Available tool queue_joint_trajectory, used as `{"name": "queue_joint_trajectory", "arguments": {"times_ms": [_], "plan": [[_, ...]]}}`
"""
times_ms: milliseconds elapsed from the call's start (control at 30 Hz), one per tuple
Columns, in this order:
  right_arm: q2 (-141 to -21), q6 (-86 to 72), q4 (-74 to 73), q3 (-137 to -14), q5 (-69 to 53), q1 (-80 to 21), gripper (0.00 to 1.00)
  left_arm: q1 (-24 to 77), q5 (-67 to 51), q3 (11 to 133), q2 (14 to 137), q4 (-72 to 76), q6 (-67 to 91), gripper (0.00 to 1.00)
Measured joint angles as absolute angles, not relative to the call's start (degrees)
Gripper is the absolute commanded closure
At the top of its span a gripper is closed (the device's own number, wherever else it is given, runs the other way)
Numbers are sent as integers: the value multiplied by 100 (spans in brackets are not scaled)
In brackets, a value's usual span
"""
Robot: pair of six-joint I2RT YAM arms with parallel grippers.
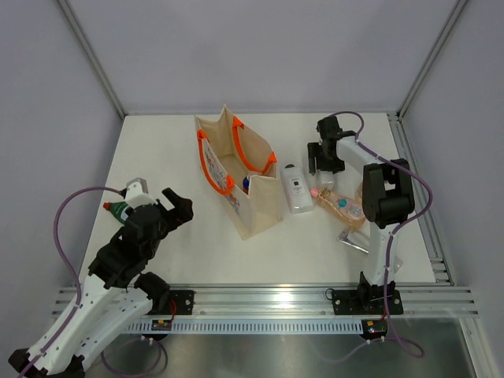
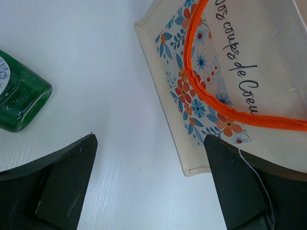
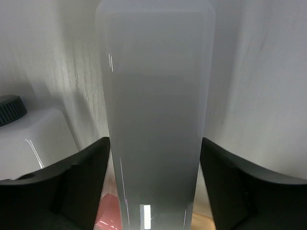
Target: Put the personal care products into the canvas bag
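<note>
The canvas bag [image 1: 240,177] stands open mid-table, orange handles up, its flower print facing left; an orange bottle with a blue cap [image 1: 246,186] shows inside. My right gripper [image 1: 322,164] is closing on the white cylinder [image 3: 156,96], right of the bag. Beside it lie the white flat bottle [image 1: 296,190], the pink bottle [image 1: 324,191], the beige bottle [image 1: 348,209] and the silver tube [image 1: 353,240]. My left gripper [image 1: 179,207] is open and empty over bare table, left of the bag [image 2: 230,72]. The green bottle [image 2: 19,98] lies to its left.
The green bottle [image 1: 118,209] lies at the table's left edge. The flat bottle's black cap [image 3: 9,109] shows left of the white cylinder. Grey walls close the table at the back and sides.
</note>
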State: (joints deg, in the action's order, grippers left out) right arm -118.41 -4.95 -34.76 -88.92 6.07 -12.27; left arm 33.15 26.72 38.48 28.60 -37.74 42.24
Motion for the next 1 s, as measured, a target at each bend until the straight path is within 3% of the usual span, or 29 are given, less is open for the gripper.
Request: {"name": "queue_joint_trajectory", "arguments": {"times_ms": [100,133,233,467,667,800,1000], "plan": [[-11845,-469,-3511,-8901,480,-1199,54,3310,2840,3785,2709,-3813,4550,1],[-11845,-467,-3529,-8912,462,-1184,76,3312,2875,3776,2700,-3848,4641,1],[-11848,-423,-3570,-8947,235,-1085,99,3312,2928,3774,2700,-3983,4836,1],[-11607,215,-3538,-8831,-556,-580,100,3310,3013,3771,2681,-4204,5113,1],[-10036,1044,-3769,-8768,-1658,-384,100,3310,3074,3771,2646,-4353,5256,1],[-9091,1306,-3955,-9583,-2327,-819,100,3310,3079,3771,2646,-4401,5319,1],[-8971,1398,-4056,-11238,-3037,-2137,100,3310,3127,3774,2646,-4495,5533,1]]}}
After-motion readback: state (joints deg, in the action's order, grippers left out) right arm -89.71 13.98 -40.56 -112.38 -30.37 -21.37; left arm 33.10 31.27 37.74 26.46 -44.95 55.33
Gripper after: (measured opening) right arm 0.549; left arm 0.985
